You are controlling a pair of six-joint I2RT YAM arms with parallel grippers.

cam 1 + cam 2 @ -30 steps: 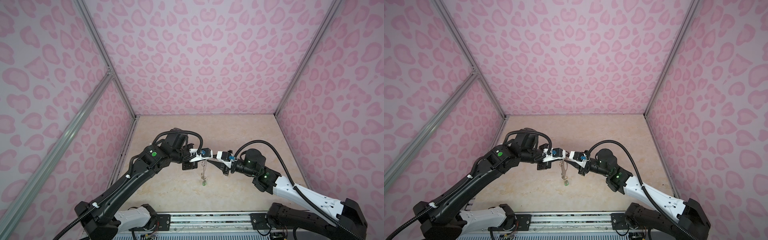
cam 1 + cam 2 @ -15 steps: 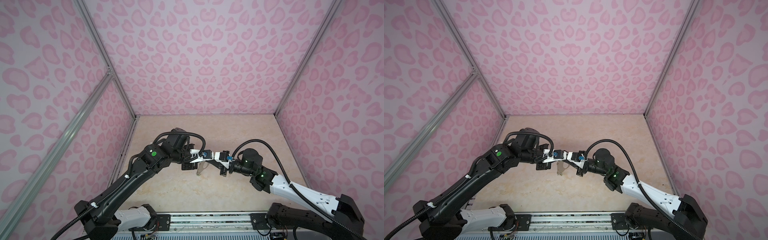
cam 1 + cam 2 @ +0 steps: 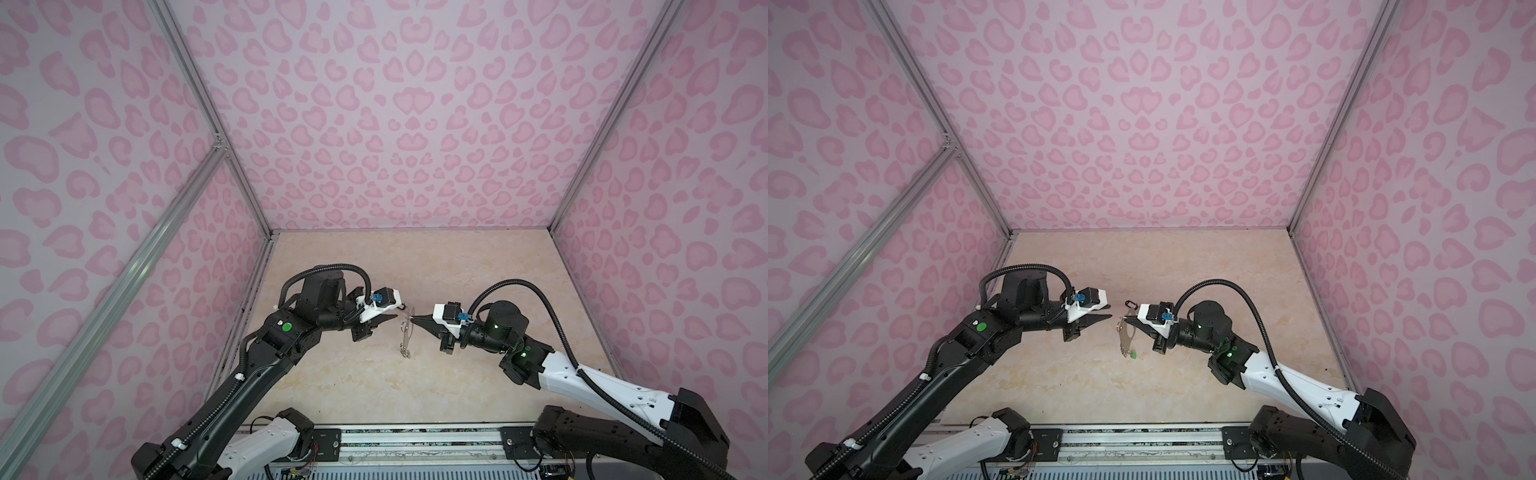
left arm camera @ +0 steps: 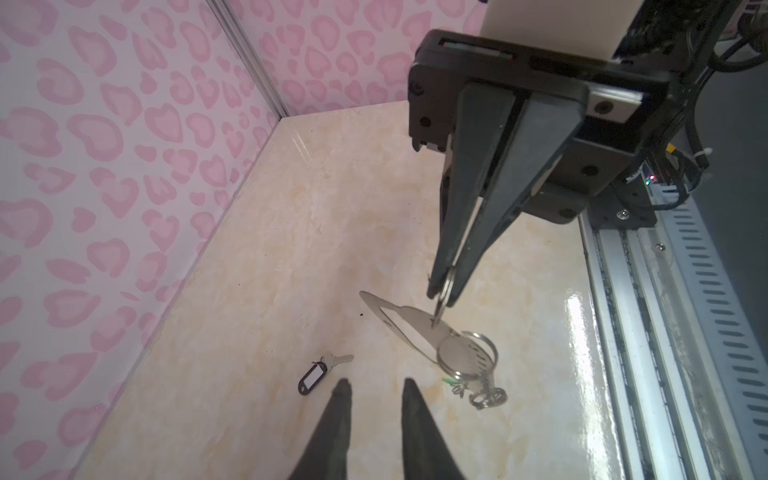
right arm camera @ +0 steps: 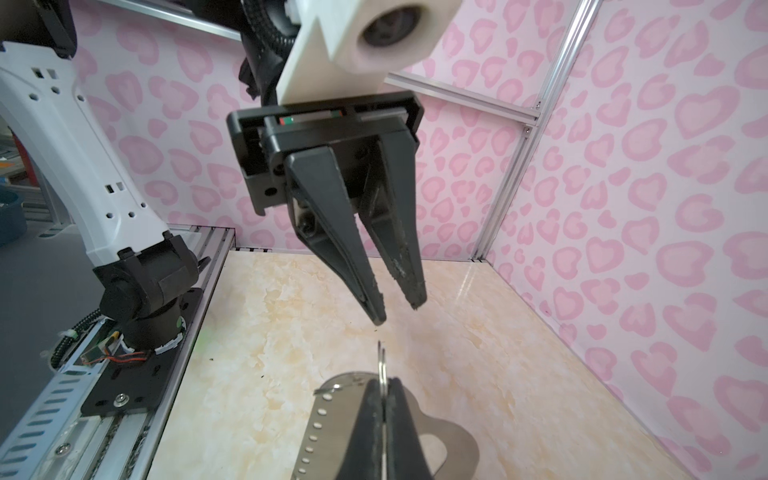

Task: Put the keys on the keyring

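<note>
Currently right gripper [image 4: 442,286] is clamped tight on a split ring [image 4: 448,282] of the keyring [image 4: 409,328], which hangs off it in the air above the bench [image 4: 291,249]. Green-tag key [image 4: 451,381] dangles at the keyring's low end. Left gripper [image 4: 376,386] faces it just beside, not touching, with a narrow gap between the jaws and nothing in them. Black-tag key [image 4: 312,377] lies flat on the bench, apart from the keyring.

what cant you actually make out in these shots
keyring: right wrist view, cut off by the frame edge, middle hidden by the right gripper.
green-tagged key: left wrist view, mostly behind the split rings; how it hangs is unclear.
black-tagged key: in a top view, too small for detail.
</note>
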